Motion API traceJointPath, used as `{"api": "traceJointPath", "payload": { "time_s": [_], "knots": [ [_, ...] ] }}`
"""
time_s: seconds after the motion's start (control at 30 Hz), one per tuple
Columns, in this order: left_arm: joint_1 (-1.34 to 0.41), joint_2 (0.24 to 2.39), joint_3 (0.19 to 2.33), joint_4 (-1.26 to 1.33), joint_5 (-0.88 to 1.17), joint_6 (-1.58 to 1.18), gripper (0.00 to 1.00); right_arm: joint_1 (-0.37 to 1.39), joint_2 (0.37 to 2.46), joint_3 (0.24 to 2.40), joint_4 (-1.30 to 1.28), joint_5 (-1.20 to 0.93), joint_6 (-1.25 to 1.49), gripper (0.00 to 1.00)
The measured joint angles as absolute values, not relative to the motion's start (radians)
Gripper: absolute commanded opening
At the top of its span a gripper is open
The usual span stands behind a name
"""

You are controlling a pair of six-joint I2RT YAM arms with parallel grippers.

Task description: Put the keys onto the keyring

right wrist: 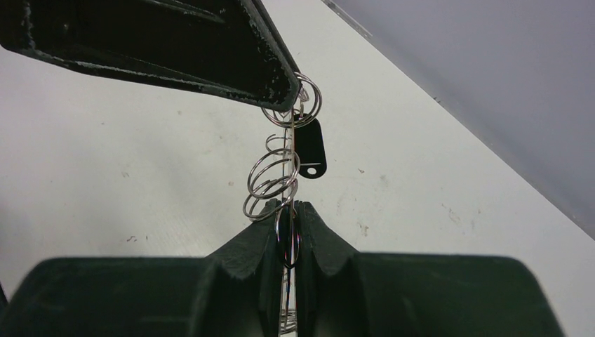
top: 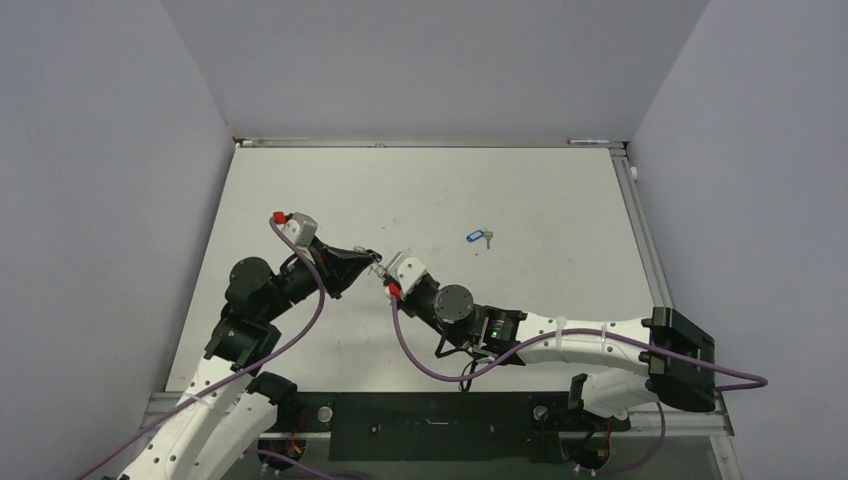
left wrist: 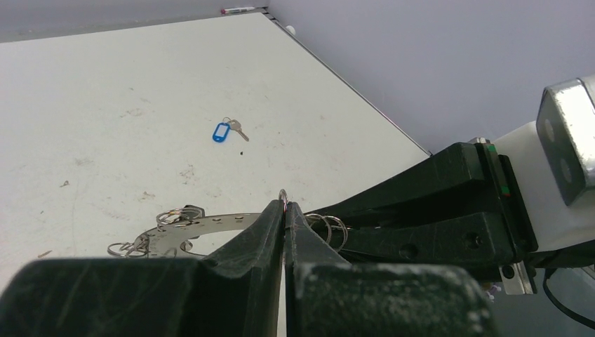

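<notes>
Left gripper and right gripper both pinch the keyring. Black key hangs beside it mid-frame, blade hidden; blue key lies apart.

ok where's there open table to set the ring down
Widest bare stretch: the far part of the table, between its back edge and the blue-tagged key. Also bare right of that key, up to the side rail. Crowded near centre, where the left gripper and right gripper both clamp the keyring.

White table, scuffed and stained, enclosed by pale grey walls
</notes>
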State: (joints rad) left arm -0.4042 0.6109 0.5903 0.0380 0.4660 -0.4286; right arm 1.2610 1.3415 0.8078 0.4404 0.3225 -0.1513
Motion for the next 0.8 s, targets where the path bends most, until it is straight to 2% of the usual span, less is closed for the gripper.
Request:
{"api": "traceJointPath", "payload": {
  "time_s": [0.37,0.47,0.67,0.8],
  "knots": [
    [-0.404,0.674,0.619,-0.002,0.502,-0.423,0.0,1.261,1.341,0.826,0.35,0.337,-0.201,0.07],
    [-0.404,0.689,0.64,-0.032,0.502,-0.417,0.0,1.261,1.341,0.837,0.326,0.338,-0.201,0.16],
    [-0.404,0.742,0.667,-0.111,0.501,-0.396,0.0,1.261,1.341,0.838,0.318,0.335,-0.196,0.41],
    [-0.404,0.773,0.669,-0.164,0.498,-0.381,0.0,1.261,1.325,0.838,0.288,0.316,-0.194,0.47]
  ]
}}
